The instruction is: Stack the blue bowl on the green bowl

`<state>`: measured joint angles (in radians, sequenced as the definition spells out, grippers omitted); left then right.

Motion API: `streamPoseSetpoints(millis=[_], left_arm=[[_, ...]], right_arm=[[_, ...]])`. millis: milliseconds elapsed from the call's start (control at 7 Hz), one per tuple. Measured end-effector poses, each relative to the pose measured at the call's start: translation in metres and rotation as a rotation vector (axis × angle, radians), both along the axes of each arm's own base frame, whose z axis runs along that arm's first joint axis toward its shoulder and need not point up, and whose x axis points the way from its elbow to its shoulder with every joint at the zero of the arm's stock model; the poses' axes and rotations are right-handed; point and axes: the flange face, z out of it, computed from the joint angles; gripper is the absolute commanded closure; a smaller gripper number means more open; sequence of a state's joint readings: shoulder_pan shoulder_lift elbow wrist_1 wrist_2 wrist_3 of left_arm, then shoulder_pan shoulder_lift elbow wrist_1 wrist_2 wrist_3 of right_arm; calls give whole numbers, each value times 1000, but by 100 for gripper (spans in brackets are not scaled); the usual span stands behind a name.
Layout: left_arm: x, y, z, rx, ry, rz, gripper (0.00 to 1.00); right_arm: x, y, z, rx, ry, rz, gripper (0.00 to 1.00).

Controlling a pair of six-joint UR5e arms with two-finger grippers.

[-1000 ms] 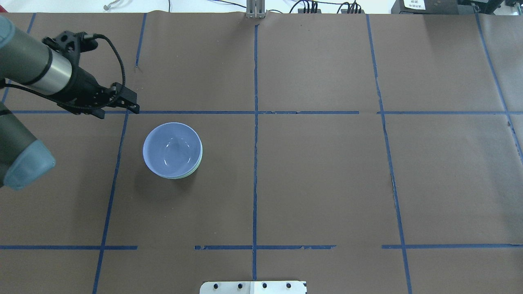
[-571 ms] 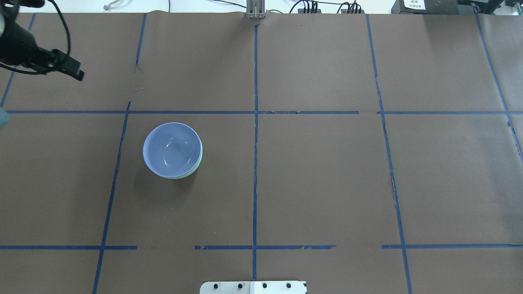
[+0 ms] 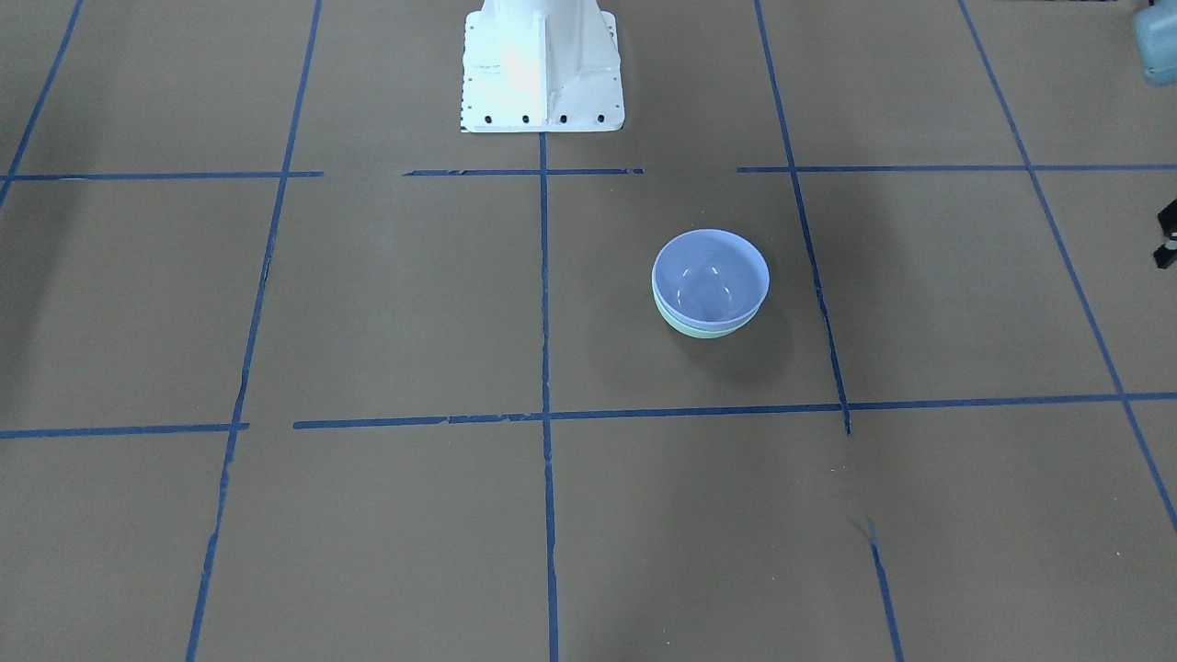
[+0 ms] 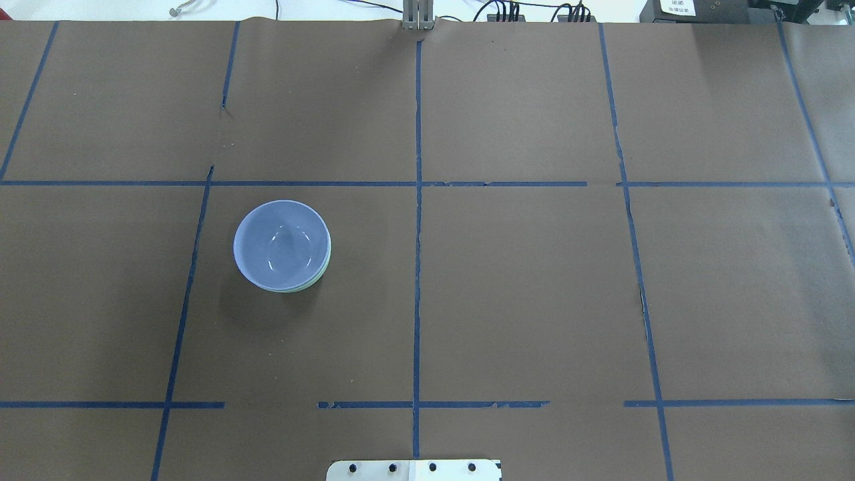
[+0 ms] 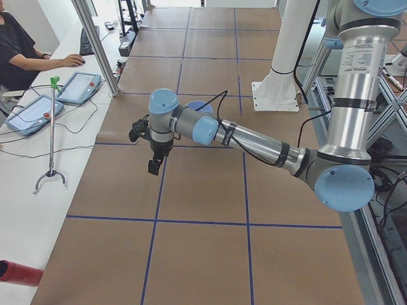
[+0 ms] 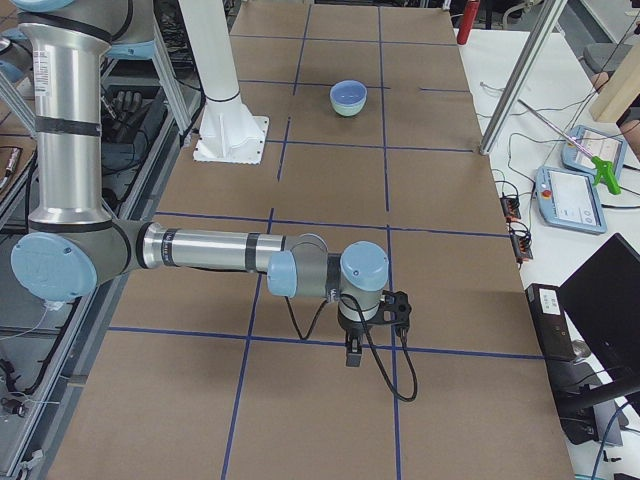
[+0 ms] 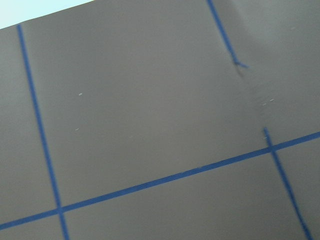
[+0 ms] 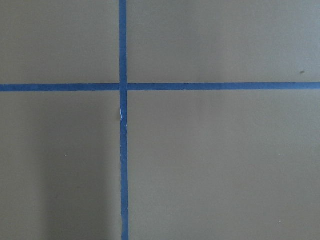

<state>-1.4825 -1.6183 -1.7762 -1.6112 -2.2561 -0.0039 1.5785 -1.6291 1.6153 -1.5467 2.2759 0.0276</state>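
**Status.** The blue bowl [image 4: 280,242] sits nested inside the green bowl [image 3: 706,331]. The pair stands upright on the brown paper table cover [image 4: 534,300], in the grid cell just left of the centre tape line [image 4: 417,267] as the overhead view shows it. Only a thin mint crescent of the lower rim shows beneath the blue rim. By these views the stack appears complete, and the step in hand is judged to be clearing and checking.

**Procedure for the step in hand.**
1. Keep both arms well apart from the stack. A glossy nested bowl probably slides easily if it is brushed.
2. Check seating from two views. The blue rim should look level and roughly concentric with the green rim. In the front-facing view the green crescent shows on the near side only, which could be camera angle and not a tilt.
3. If the upper bowl is found to be cocked, re-grip it at the rim and lower it straight down. Do not push it sideways.

**Claw state.**
- The left gripper [image 5: 154,166] points downward above bare paper, well apart from the bowls, and appears to hold nothing. Whether its fingers are apart or together cannot be told.
- The right gripper [image 6: 352,352] hangs over a tape crossing at the opposite end of the table, touching nothing visible. Its finger spacing cannot be told either.
- Both wrist cameras show only paper and tape
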Motion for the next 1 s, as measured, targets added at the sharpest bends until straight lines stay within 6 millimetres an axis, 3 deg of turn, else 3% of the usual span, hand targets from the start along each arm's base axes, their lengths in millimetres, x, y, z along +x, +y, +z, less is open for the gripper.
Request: streamPoseSetpoints(millis=[143,286,429,714,1000], left_arm=[[-29,12,49,-52,-15,-1,0],[-45,29,85,-107,-9,-9,0],[-51,46,108,-151,22,-14,0],[-51,63,127,-194,69,-14,0],[-51,67,133,-209,76,-16,0]], right_arm=[[0,0,0,0,0,0,0],[0,0,0,0,1,0,0],[0,0,0,0,1,0,0],[0,0,0,0,1,0,0],[0,0,0,0,0,0,0]])
